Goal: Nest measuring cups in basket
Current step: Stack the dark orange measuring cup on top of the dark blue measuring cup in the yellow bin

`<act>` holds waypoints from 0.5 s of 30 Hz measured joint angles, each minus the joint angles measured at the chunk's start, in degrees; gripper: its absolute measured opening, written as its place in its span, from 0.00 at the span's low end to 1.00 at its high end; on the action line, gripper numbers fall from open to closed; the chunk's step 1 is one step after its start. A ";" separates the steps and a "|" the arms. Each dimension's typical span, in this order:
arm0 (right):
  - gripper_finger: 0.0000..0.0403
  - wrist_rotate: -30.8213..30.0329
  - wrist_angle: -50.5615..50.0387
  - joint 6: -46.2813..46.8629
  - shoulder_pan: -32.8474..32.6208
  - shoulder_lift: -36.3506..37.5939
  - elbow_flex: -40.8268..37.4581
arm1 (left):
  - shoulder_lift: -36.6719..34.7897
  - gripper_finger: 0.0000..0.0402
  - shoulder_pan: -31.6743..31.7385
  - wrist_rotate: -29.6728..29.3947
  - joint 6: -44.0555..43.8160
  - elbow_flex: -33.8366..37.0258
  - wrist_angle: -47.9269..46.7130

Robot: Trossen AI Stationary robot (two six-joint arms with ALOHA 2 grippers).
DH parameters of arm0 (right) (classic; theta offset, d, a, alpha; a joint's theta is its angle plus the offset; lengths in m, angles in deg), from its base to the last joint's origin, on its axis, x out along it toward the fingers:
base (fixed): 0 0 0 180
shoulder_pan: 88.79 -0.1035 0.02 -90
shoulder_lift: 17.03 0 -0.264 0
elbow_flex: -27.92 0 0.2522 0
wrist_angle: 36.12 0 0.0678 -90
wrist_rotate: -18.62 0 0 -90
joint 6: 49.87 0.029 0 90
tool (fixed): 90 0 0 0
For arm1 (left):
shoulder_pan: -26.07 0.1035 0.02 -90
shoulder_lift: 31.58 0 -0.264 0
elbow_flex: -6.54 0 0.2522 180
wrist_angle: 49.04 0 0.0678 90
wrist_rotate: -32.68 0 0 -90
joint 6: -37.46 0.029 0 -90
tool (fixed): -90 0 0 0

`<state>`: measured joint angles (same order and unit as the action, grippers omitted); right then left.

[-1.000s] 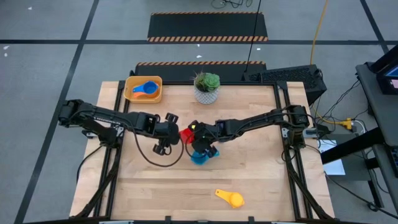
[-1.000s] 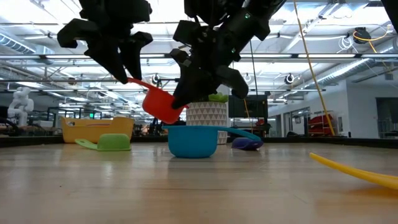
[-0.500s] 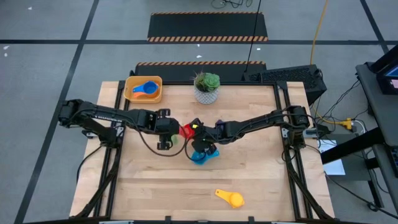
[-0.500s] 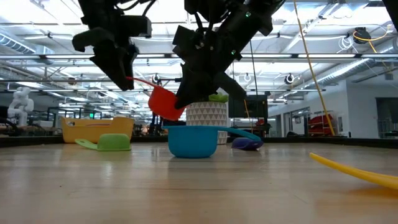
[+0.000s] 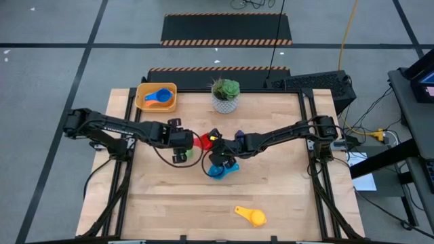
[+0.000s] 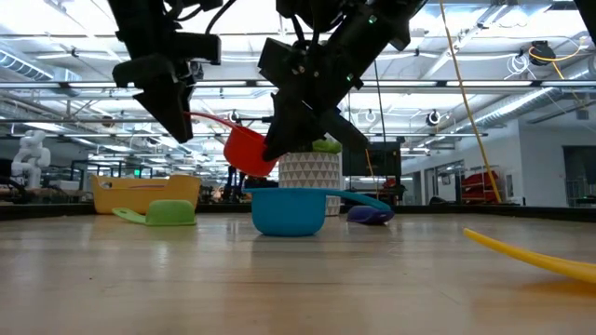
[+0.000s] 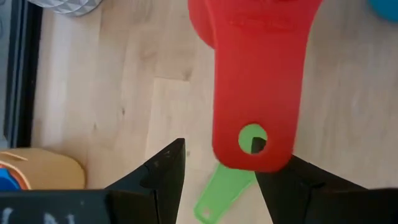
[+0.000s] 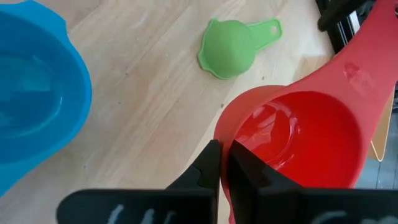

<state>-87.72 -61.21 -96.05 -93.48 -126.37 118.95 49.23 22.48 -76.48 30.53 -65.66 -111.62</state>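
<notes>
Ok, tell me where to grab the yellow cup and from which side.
Take the yellow cup by its handle, coming straight down from above. It lies alone on the table's near part, handle pointing toward the left arm's side and slightly away, bowl at the other end. The flat, narrow handle probably suits a two-finger pinch better than the round bowl.

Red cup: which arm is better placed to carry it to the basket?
Left. The left tool, open, straddles the red cup at its handle, and the basket stands on that arm's side. The right tool pinches the cup's rim, farther away.
</notes>
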 joint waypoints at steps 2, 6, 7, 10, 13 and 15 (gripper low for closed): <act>0.01 -0.09 0.19 0.02 0.02 0.00 0.00 | -0.97 0.46 -0.24 0.03 -2.70 0.00 -0.11; 0.01 -2.32 2.11 0.33 0.02 0.00 0.00 | -4.55 0.46 -0.23 0.55 -4.17 0.00 -1.32; 0.01 -3.29 2.56 0.98 0.02 0.00 0.00 | -6.06 0.46 -0.15 0.86 -4.17 0.00 -2.19; 0.01 -5.48 3.32 3.30 0.00 0.00 0.00 | -12.31 0.46 0.21 1.04 -5.44 0.28 -3.06; 0.01 -8.53 3.47 3.44 -0.18 0.00 0.00 | -19.17 0.46 0.86 1.04 -7.43 3.33 2.72; 0.01 -10.74 4.41 3.43 -0.34 0.00 0.00 | -23.39 0.46 1.42 1.13 -8.89 7.15 9.26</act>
<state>-98.45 -56.80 -92.62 -93.82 -126.37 118.95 25.83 23.90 -75.35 21.64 -58.51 -102.36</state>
